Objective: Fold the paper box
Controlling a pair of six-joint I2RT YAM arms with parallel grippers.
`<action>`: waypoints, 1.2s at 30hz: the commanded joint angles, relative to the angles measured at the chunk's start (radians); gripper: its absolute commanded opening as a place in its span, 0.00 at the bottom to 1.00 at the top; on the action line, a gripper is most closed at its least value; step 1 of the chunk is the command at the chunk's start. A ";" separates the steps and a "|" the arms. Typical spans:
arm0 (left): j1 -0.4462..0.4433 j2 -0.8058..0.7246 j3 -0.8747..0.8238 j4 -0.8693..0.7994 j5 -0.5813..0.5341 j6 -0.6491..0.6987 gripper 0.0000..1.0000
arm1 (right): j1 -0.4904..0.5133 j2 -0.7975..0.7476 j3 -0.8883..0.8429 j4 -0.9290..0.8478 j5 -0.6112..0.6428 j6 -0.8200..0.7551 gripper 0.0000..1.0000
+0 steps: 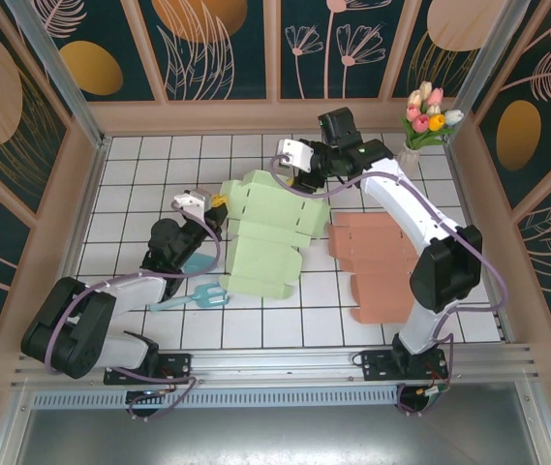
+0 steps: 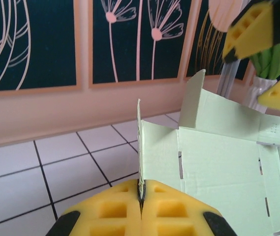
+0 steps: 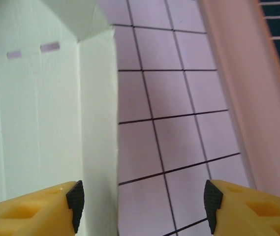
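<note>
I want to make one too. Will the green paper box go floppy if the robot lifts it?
Probably floppy: the green paper box is a thin sheet with creases and slots, so it should bend there. Likely light, since the left gripper holds one flap up by its thin edge. It is mostly flat in shape, so it shouldn't roll.

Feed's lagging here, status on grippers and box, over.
Left gripper shut on green box flap. Right gripper open over its far edge. Pink box flat alongside, blue tool by the green box's near corner; neither blocking.
</note>
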 commanded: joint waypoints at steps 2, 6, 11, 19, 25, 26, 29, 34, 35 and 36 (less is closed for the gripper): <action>-0.014 -0.005 -0.007 0.121 0.040 0.044 0.00 | -0.006 0.053 0.115 -0.209 -0.036 -0.071 0.58; -0.025 -0.006 -0.007 0.122 0.023 0.054 0.00 | -0.016 0.106 0.189 -0.311 -0.011 -0.074 0.54; -0.036 0.006 0.003 0.104 -0.004 0.074 0.00 | -0.018 0.146 0.258 -0.393 -0.032 -0.070 0.49; -0.051 0.010 0.014 0.080 -0.036 0.098 0.00 | -0.020 0.150 0.260 -0.425 0.007 -0.065 0.39; -0.054 0.010 0.012 0.076 -0.059 0.100 0.00 | -0.021 0.141 0.240 -0.430 0.011 -0.058 0.36; -0.054 0.006 0.012 0.074 -0.058 0.101 0.00 | -0.021 0.141 0.236 -0.430 0.013 -0.059 0.34; -0.055 -0.001 0.010 0.071 -0.059 0.101 0.00 | -0.024 0.138 0.221 -0.429 0.024 -0.056 0.31; -0.057 -0.006 0.009 0.067 -0.062 0.099 0.00 | -0.028 0.116 0.193 -0.423 0.033 -0.061 0.26; -0.058 -0.006 0.008 0.067 -0.063 0.101 0.00 | -0.030 0.110 0.185 -0.419 0.035 -0.061 0.25; -0.058 -0.007 0.008 0.066 -0.066 0.100 0.00 | -0.029 0.104 0.179 -0.416 0.037 -0.063 0.23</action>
